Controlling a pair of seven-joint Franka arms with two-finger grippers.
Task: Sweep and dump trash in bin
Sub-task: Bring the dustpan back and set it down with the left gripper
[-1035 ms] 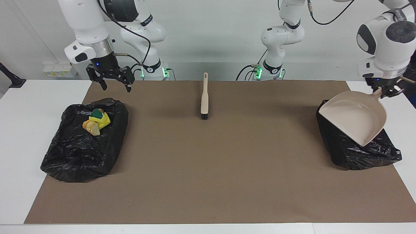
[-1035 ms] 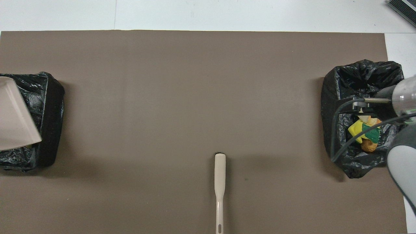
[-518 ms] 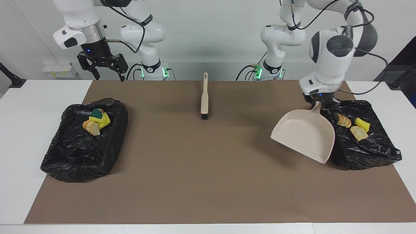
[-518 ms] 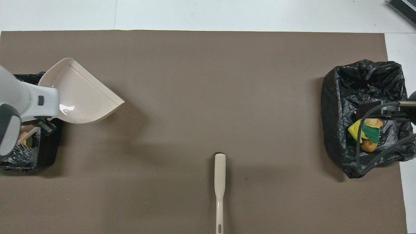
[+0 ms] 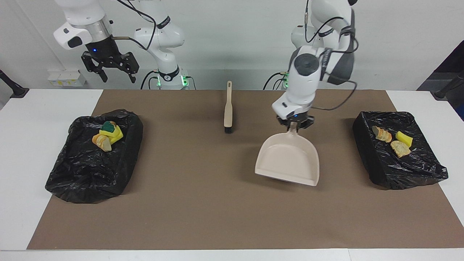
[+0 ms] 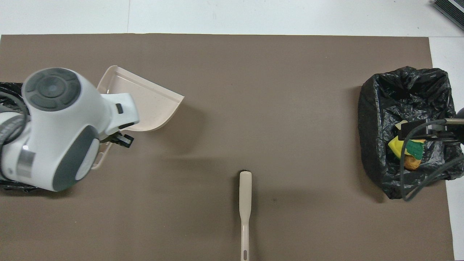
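Left gripper [image 5: 294,124]: fingers are being kept pinched on the handle of the dustpan [image 5: 288,159], which is being held over the bare brown mat [image 5: 203,203], between the brush [image 5: 228,107] and the black-lined bin at the left arm's end of the table [image 5: 377,163]. The pan is being held with its open mouth pointing away from the robots, and nothing is being seen in it.

A second ago the pan was being tipped over that bin; half a second ago it was being drawn off beside it; now it is being carried well clear, toward the middle of the table. This is being read as the dump being finished and the pan being brought back.

Trash: three pieces [image 5: 393,141], two bread-like lumps and a yellow sponge chunk, are lying in that bin. More trash [image 5: 107,135], yellow and green sponge with a bread-like lump, is lying in the black-lined bin at the right arm's end [image 5: 87,170]. No scrap is being seen loose on the mat, so the sweeping is being judged done or nearly so.

Right gripper [image 5: 111,69]: fingers are being held spread and empty, raised near its own base, above its bin; the right arm is being kept waiting.

Brush: lying untouched on the mat near the robots.
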